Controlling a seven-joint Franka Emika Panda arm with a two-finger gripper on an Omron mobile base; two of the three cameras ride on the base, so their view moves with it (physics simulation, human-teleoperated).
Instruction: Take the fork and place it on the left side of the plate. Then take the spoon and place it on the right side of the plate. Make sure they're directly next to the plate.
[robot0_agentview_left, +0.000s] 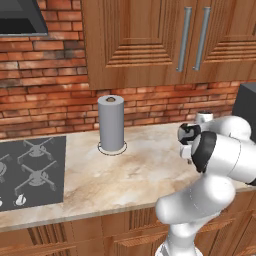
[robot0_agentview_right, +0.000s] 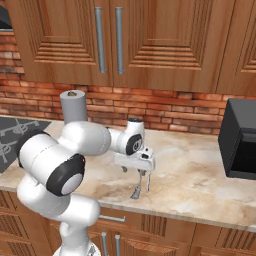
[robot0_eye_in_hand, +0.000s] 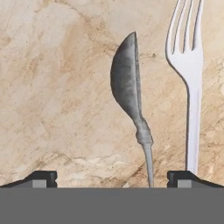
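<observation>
Here, in the left base view, a grey paper-towel roll (robot0_agentview_left: 111, 123) is seen upright on the marble counter (robot0_agentview_left: 125, 175) beside a stovetop (robot0_agentview_left: 31, 170), the hand being hidden behind the arm's own joints. In the right base view the gripper (robot0_agentview_right: 142, 176) is held just above the counter's front part, pointing down, with the spoon (robot0_agentview_right: 136, 189) and fork (robot0_agentview_right: 148, 182) below it. In the hand view the fingertips (robot0_eye_in_hand: 43, 178) are spread wide, nothing clasped; the spoon (robot0_eye_in_hand: 129, 105) is seen edge-on between them, the white fork (robot0_eye_in_hand: 190, 74) just beside it near the right tip
</observation>
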